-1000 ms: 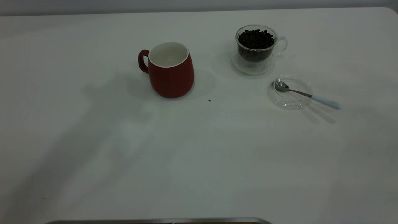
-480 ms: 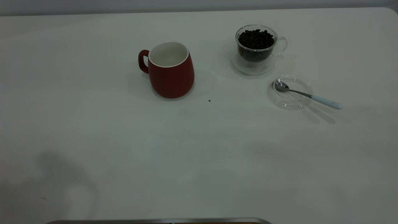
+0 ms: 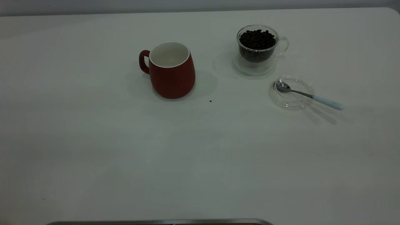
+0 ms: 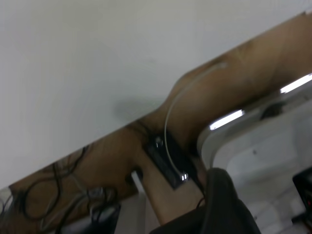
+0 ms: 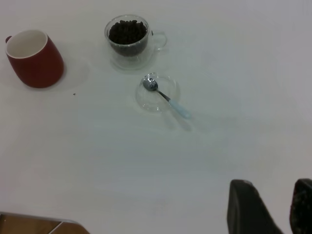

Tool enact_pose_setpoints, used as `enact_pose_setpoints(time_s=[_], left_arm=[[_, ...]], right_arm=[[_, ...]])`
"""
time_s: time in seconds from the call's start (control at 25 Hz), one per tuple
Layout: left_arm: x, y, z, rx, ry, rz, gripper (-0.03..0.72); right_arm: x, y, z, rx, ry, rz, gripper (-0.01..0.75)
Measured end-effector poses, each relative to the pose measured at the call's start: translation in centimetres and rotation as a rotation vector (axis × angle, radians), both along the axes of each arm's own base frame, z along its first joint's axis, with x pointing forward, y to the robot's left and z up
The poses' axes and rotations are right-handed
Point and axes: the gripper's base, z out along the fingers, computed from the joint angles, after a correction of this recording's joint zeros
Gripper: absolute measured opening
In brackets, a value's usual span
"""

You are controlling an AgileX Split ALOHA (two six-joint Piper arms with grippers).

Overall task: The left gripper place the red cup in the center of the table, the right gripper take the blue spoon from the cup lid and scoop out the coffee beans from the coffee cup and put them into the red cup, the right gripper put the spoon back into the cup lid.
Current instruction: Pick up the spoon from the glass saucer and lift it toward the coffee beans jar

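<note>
The red cup (image 3: 172,72) stands upright near the middle of the white table (image 3: 187,156), handle to the left, its inside white. The coffee cup (image 3: 257,48) holds the coffee beans (image 3: 257,39) at the back right. The blue spoon (image 3: 307,95) lies with its bowl in the cup lid (image 3: 290,92) and its handle out over the rim. The right wrist view also shows the red cup (image 5: 35,59), coffee cup (image 5: 129,41), lid (image 5: 157,92) and spoon (image 5: 168,100). My right gripper (image 5: 273,190) is open and empty, far from them. My left gripper (image 4: 224,204) is off the table's edge.
A small dark speck (image 3: 210,101) lies on the table right of the red cup. A grey metal edge (image 3: 156,222) runs along the front. The left wrist view shows the table's edge (image 4: 122,122), a brown floor and cables (image 4: 58,195).
The arm's shadow on the table's left front has shrunk and gone. The cups, lid and spoon have not moved.
</note>
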Motion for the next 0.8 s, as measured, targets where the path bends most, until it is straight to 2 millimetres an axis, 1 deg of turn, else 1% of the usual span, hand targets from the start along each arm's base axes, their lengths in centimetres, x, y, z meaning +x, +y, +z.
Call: enact_pose_setpoints(time_s=[0.12, 0.44, 0.56, 0.8], left_arm=[[-1.3, 0.7, 0.0, -0.034, -0.066, 0.0, 0.5], [-4.5, 2.5, 0.9, -0.154, -0.295, 0.023, 0.5], [-5.2, 2.9, 1.0, -0.164, -0.352, 0.112, 0.5], [-5.7, 3.2, 1.0, -0.123, -0.399, 0.382, 0.5]], right_arm=[[0.0, 0.0, 0.0, 0.0, 0.0, 0.0, 0.263], [0.0, 0.0, 0.0, 0.0, 0.0, 0.0, 0.263], [0.0, 0.0, 0.0, 0.0, 0.0, 0.0, 0.263], [0.0, 0.0, 0.0, 0.0, 0.0, 0.0, 0.263]])
